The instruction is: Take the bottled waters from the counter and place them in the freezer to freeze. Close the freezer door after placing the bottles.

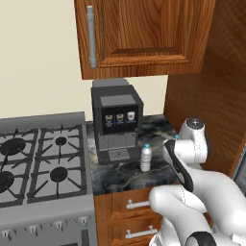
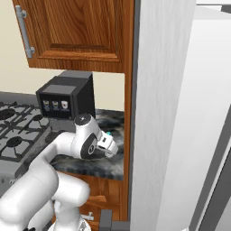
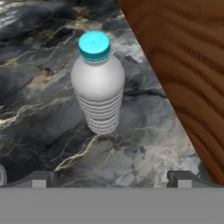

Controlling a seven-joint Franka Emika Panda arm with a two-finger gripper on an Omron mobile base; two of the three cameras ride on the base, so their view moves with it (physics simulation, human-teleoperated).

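Note:
One bottled water (image 1: 146,157), clear with a teal cap, stands upright on the dark marbled counter (image 1: 120,175) in front of the coffee machine. A second bottle (image 3: 98,83) stands close to the wooden side panel. Its teal cap (image 2: 108,134) peeks out just above my hand. My gripper (image 3: 111,180) is open and hovers short of this bottle, with both fingertips (image 3: 39,179) apart from it and nothing between them. The light-grey freezer (image 2: 162,113) rises to the right of the counter, with a dark bar handle (image 2: 217,155) on its front.
A black coffee machine (image 1: 116,126) stands at the back of the counter. The grey gas stove (image 1: 41,166) lies to the left. Wooden wall cabinets (image 1: 139,36) hang overhead, and a wooden side panel (image 3: 188,74) borders the counter on the right. Drawers (image 1: 129,206) sit below.

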